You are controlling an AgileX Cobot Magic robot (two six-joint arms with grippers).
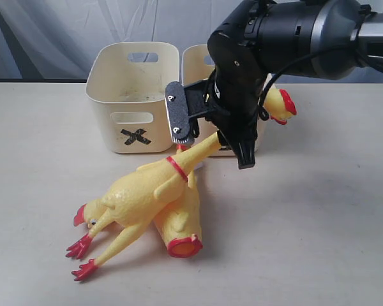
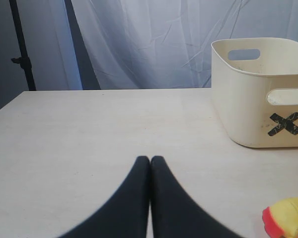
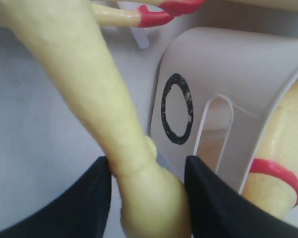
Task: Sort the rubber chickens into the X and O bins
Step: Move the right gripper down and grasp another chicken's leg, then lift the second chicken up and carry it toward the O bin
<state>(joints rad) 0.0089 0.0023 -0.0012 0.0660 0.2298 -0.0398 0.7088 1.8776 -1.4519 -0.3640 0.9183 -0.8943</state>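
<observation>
My right gripper (image 1: 212,141) is closing on the long neck of a whole yellow rubber chicken (image 1: 140,201), just in front of the bins. Its body and red feet still rest on the table. In the right wrist view the neck (image 3: 114,99) fills the gap between the black fingers (image 3: 97,191). Under that chicken lies a headless chicken (image 1: 179,226). The X bin (image 1: 133,95) stands at the back left. My right arm partly hides the O bin (image 1: 195,60), whose O mark (image 3: 177,109) shows close by. Another chicken (image 1: 282,105) sticks out of the O bin. My left gripper (image 2: 150,159) is shut and empty.
A pale curtain hangs behind the wooden table (image 1: 319,223). The left wrist view shows the X bin (image 2: 258,99) ahead to one side and a yellow-and-red chicken end (image 2: 288,218) at the frame's lower corner. The right arm's bulk looms over the O bin.
</observation>
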